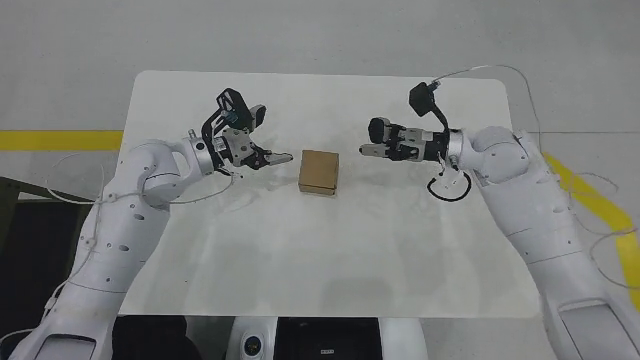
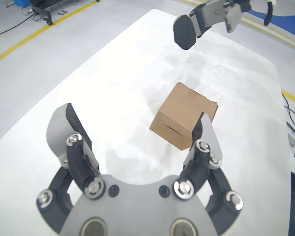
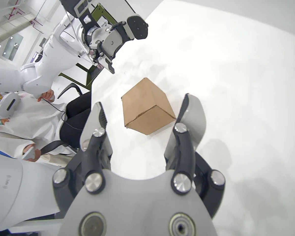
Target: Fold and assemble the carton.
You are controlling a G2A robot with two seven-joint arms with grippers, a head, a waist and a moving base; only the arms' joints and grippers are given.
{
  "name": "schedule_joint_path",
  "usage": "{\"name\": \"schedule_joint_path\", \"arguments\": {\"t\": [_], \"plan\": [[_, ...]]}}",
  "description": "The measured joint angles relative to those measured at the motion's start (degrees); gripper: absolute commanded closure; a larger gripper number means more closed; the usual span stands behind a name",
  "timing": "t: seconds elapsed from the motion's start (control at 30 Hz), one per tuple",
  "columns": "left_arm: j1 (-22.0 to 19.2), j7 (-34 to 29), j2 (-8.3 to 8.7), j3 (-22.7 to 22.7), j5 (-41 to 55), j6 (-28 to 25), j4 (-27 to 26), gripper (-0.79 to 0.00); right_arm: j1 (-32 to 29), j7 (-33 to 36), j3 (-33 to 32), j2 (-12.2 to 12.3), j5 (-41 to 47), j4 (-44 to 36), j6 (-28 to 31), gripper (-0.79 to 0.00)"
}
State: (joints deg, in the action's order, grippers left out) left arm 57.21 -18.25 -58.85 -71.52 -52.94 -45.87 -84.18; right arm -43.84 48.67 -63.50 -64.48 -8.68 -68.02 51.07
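Grey floor (image 1: 300,20) marked with yellow lines (image 1: 60,140) is surrounding a white table (image 1: 400,250). The carton (image 1: 318,172) is sitting near the table's middle as a closed brown cube, resting flat on one face. It is lying between the two grippers and touching neither. The left gripper (image 1: 285,159) is hovering just beside one side of the carton, its fingers (image 2: 56,131) spread wide and empty. In the left wrist view the carton is showing ahead of it, partly behind one fingertip, with a thin dark slit running across the near face where a flap is tucked in. The right gripper (image 1: 365,149) is hovering near the opposite side, a little farther off and slightly toward the table's far edge, pointing at the carton. Its fingers (image 3: 194,114) are likewise standing apart and gripping nothing. In the right wrist view a seam is running along one upper edge of the carton. Both arms are extending over the table from its opposite short sides, and a black cable loop (image 1: 447,186) is hanging at the right wrist.
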Motion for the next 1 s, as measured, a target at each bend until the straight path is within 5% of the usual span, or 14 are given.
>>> {"name": "schedule_joint_path", "arguments": {"t": [0.23, 0.57, 1.0], "plan": [[1.3, -2.4, 0.93, -4.5, 1.5, 2.2, -1.5, -0.785, -2.6, -12.1, -6.1, 1.2, -18.2, -6.8, 5.8, -0.785], [-1.4, -3.4, 2.24, -10.9, 1.5, 1.7, 0.3, -0.785, -5.0, -26.1, -10.2, 1.7, -41.5, -14.3, -2.0, -0.785], [-3.8, -1.5, 3.15, -14.1, -0.1, 2.0, 1.6, -0.785, -1.1, -29.3, -9.6, 1.8, -48.1, -12.8, -5.0, -0.785]]}}
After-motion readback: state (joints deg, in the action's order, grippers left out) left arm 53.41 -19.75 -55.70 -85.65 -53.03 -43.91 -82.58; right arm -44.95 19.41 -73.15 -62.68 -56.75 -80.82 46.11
